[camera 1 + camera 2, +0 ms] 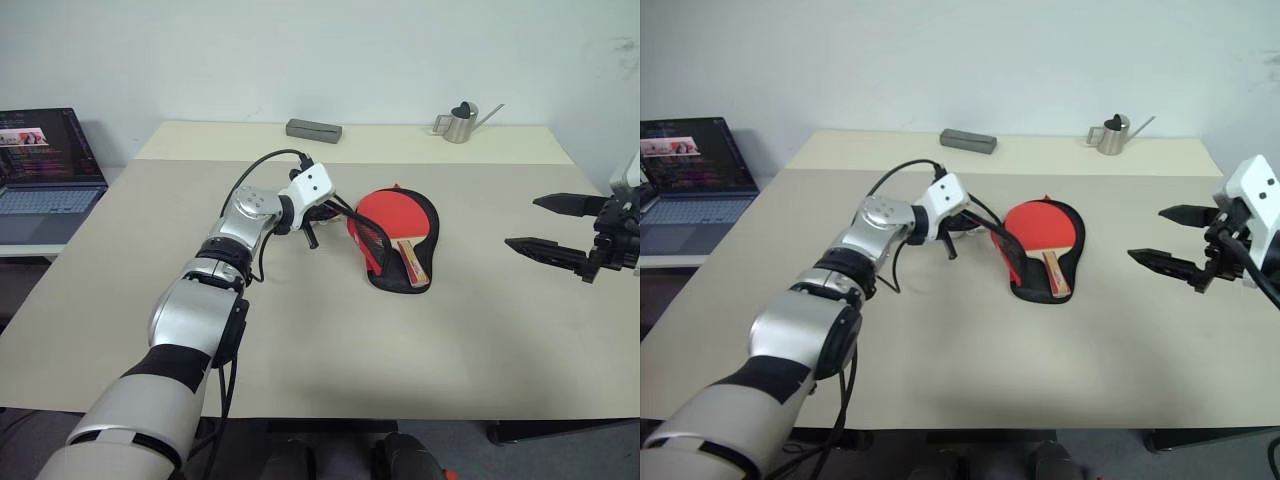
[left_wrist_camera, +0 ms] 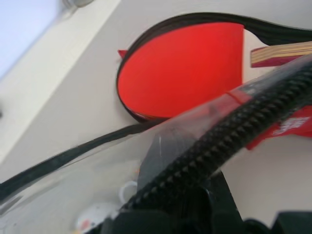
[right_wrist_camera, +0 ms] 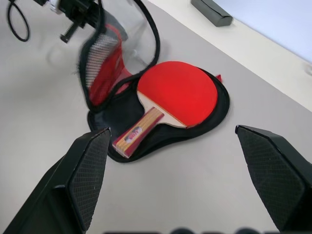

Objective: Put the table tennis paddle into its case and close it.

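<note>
The table tennis paddle (image 1: 400, 213) lies red face up in the lower half of the open black case (image 3: 156, 142), its striped handle (image 3: 138, 130) pointing toward the table's near edge. My left gripper (image 1: 338, 210) is shut on the edge of the case's lid (image 3: 105, 61) and holds it lifted and tilted beside the paddle, red and mesh lining showing. Close in the left wrist view, the lid's zip edge (image 2: 234, 131) crosses in front of the paddle (image 2: 180, 68). My right gripper (image 1: 522, 221) hangs open to the right of the case, well apart from it.
A grey box (image 1: 313, 130) and a metal watering can (image 1: 460, 122) stand at the table's (image 1: 470, 350) far edge. An open laptop (image 1: 45, 170) sits on a lower surface to the left.
</note>
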